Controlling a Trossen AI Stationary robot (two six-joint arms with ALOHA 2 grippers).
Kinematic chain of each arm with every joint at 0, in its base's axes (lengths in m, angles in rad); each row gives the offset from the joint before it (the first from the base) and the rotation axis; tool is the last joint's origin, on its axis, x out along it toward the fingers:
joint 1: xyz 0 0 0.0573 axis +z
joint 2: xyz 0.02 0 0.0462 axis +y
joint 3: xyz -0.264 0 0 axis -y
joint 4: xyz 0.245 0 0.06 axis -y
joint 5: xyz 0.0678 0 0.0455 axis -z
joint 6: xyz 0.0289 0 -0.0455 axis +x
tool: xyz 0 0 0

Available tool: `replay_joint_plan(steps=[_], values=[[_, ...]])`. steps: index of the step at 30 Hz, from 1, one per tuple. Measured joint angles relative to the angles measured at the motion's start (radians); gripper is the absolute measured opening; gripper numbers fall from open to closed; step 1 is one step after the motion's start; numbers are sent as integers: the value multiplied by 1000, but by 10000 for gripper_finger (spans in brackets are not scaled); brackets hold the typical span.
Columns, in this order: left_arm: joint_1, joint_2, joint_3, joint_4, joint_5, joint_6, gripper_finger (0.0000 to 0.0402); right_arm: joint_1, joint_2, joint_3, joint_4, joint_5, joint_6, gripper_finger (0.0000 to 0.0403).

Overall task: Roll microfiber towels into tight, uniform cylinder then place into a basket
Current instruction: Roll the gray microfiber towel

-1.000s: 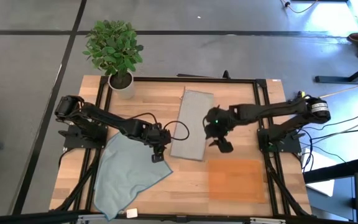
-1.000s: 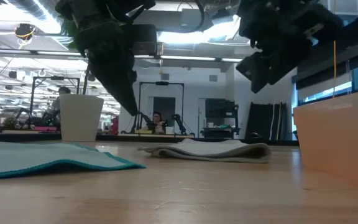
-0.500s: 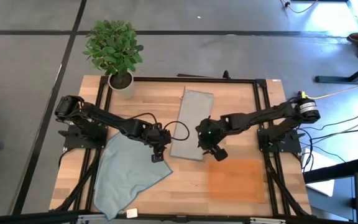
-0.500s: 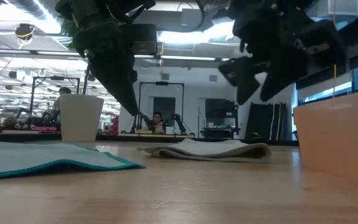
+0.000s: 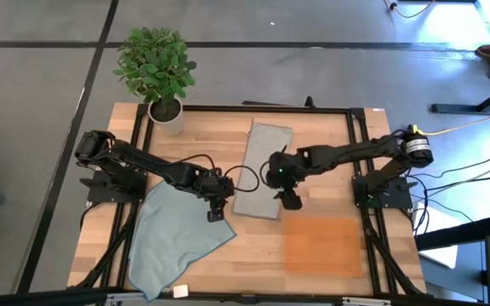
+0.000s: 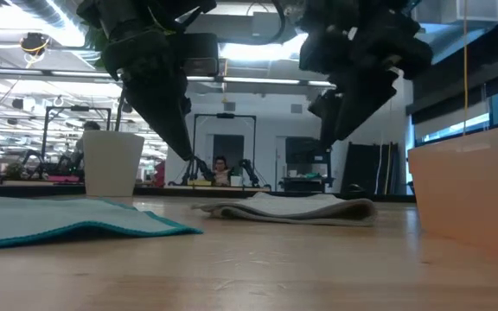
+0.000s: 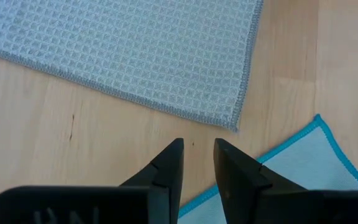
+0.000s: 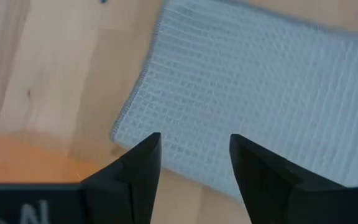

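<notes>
The light grey-beige towel [image 5: 262, 170] lies as a folded strip on the table's middle; it also shows in the low view [image 6: 292, 209]. The pale blue-grey towel [image 5: 173, 242] lies spread out at the near left. The orange-brown basket [image 5: 323, 245] sits at the near right. My left gripper [image 5: 218, 208] hovers, open by a narrow gap, over bare wood between the two towels' corners [image 7: 197, 149]. My right gripper [image 5: 287, 195] is open above the grey-beige towel's near right corner [image 8: 194, 146]. Both grippers are empty.
A white pot with a green plant [image 5: 167, 115] stands at the table's far left corner. A black frame [image 5: 253, 109] runs round the table's edges. The basket's wall [image 6: 469, 194] rises at the right of the low view.
My right gripper has gone toward the table's left edge, from above the basket's far edge to above the grey-beige towel's near right corner. Both towels lie as before.
</notes>
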Motion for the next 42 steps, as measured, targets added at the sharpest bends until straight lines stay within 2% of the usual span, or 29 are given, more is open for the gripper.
replay_joint_plan(steps=[6,11,13,15,24,27,35,38,42], values=[[0,0,0,1,0,0,80,-115,0,-1,-50,126,61,193],[0,0,0,2,-4,-24,80,-236,18,-1,-44,119,82,193],[0,0,0,5,-9,-29,80,-266,46,-2,-18,75,108,193],[0,0,0,6,-11,-30,80,-280,85,-2,5,47,118,193],[8,0,0,10,-12,-58,80,-338,258,22,43,59,111,193],[13,0,0,10,-11,-63,80,-358,269,32,46,69,80,193],[26,0,0,10,-11,-76,80,-419,277,64,94,225,-13,193],[27,0,0,10,-12,-75,80,-438,277,83,104,226,-34,193],[27,0,0,9,-12,-74,80,-447,269,158,16,176,-65,193]])
